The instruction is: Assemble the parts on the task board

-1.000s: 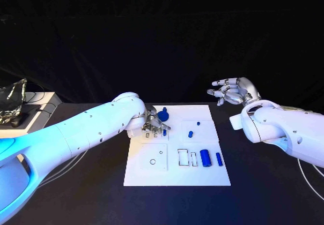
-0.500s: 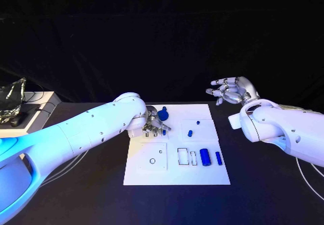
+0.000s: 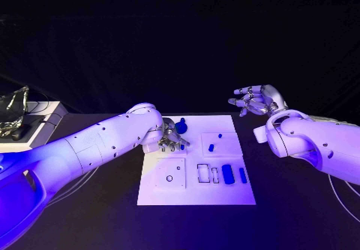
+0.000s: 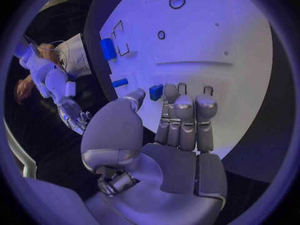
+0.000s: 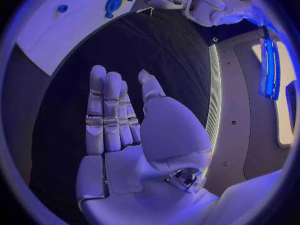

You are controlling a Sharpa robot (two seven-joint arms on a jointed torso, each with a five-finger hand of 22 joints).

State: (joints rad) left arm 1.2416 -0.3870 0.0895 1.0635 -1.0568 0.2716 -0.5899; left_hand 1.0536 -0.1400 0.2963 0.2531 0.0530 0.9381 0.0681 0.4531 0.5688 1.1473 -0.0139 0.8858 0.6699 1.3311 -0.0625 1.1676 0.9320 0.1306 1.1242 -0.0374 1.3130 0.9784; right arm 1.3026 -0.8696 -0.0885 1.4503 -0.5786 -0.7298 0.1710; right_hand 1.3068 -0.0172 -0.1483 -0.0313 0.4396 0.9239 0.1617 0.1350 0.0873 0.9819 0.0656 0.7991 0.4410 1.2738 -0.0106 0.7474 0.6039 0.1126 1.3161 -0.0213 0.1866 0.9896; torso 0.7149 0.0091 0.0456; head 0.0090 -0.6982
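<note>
Hovering over task board (image 3: pixel 225 195): left hand (image 3: pixel 169 138), empty; right hand (image 3: pixel 257 100) raised, empty.

Both arms are smooth glossy white shells, thick and rounded, dotted with small dark screw holes — plainest along the left arm (image 3: pixel 90 148). The right arm (image 3: pixel 319 146) swells into a bulbous white cuff at the wrist. Each ends in a silver metallic hand — left hand (image 4: pixel 156 150), right hand (image 5: pixel 134 150) — with segmented fingers (image 4: pixel 186 120) and a broad, smooth palm plate.
</note>
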